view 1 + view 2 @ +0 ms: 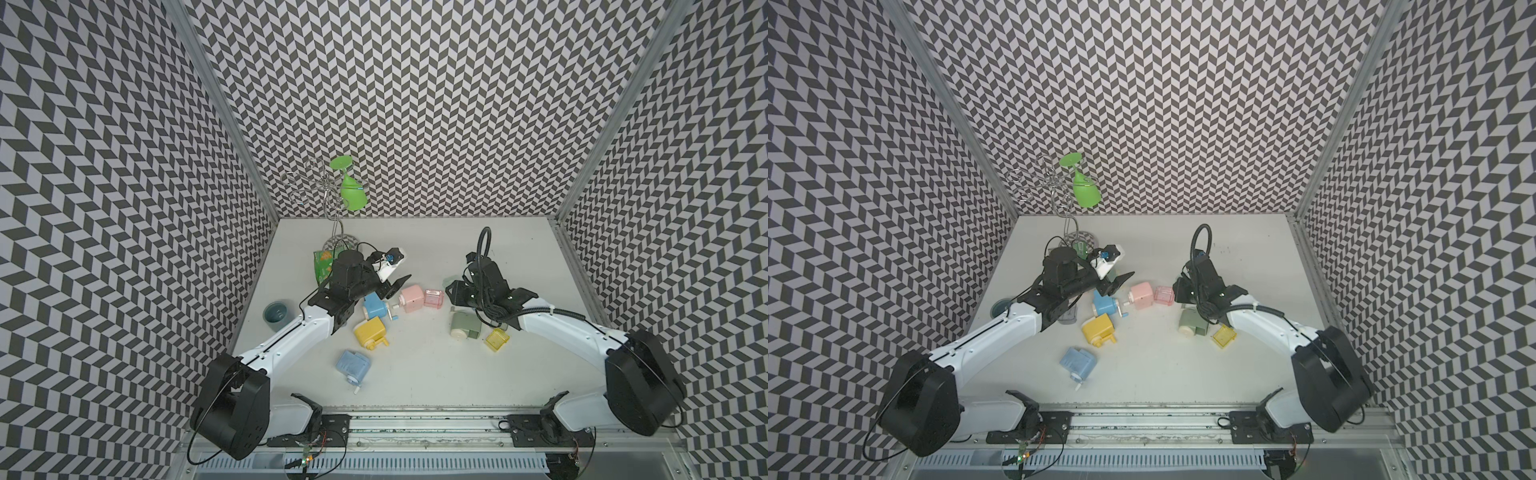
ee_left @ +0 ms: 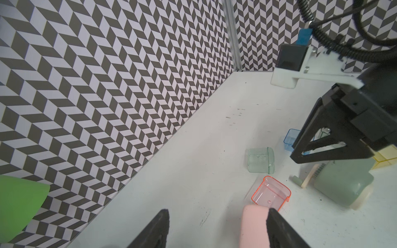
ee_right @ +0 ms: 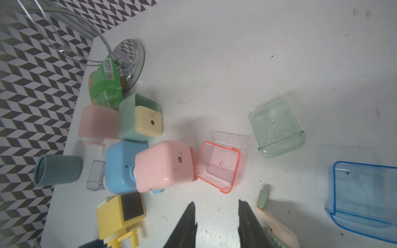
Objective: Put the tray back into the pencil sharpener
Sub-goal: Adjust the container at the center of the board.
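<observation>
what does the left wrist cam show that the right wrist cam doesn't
Only the left wrist view: the yellow tray and the green glass at the frame's edge.

Only the right wrist view: the blue sharpener, the yellow sharpener, the grey-blue cup standing upright, and the green packet.

Both: the pink sharpener, with the red tray right beside it, plus the green tray and the blue tray, all empty and out of their sharpeners.

In both top views we are overlooking the whole table (image 1: 415,374); the close wrist views are sharing the pink tray (image 3: 218,167).
</observation>
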Controlling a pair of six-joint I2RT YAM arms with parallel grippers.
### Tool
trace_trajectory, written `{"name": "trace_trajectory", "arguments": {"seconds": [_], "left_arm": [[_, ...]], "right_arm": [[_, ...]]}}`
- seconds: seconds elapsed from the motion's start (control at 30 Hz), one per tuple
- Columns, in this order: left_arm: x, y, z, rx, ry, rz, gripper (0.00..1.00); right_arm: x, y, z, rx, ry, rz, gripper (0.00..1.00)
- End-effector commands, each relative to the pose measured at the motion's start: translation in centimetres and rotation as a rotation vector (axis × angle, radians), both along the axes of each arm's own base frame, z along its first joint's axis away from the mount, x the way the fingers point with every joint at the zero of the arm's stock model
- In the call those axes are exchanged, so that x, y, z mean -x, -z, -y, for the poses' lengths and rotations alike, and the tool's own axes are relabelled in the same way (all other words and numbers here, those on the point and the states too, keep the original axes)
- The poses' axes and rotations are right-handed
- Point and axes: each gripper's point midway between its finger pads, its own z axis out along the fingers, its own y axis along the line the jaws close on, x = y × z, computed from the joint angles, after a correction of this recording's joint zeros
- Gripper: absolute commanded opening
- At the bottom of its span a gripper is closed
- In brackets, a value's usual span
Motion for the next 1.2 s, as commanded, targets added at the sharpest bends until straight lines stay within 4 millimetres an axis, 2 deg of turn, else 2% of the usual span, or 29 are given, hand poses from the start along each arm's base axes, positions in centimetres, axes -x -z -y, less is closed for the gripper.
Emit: {"name": "trace_trajectory", "arguments": {"seconds": [0.0, 0.1, 0.23, 0.4, 0.7, 1.17], "left_arm": [[0.1, -1.4, -0.3, -0.002, -0.013, 0.057, 0.73], [0.3, -1.3, -0.3, -0.002, -0.011, 0.058, 0.73], [0.3, -1.6, -0.4, 0.001, -0.014, 0.067, 0.73], [0.4, -1.6, -0.4, 0.000, -0.014, 0.070, 0.73], [0.3, -1.0, -0.3, -0.008, -0.005, 0.055, 0.73], [0.1, 0.4, 0.1, -0.029, 0.015, 0.021, 0.73]], "right_arm": [[-1.3, 0.7, -1.2, -0.058, 0.048, -0.030, 0.35], [-1.8, 2.0, -1.8, -0.057, 0.064, -0.064, 0.36], [-2.4, 2.8, -2.7, -0.065, 0.060, -0.070, 0.36], [-3.3, 4.7, -2.5, -0.009, 0.110, -0.095, 0.36], [-3.5, 7.5, -2.8, 0.078, 0.120, -0.129, 0.29], [-3.6, 8.1, -1.9, 0.168, 0.114, -0.113, 0.17]]}}
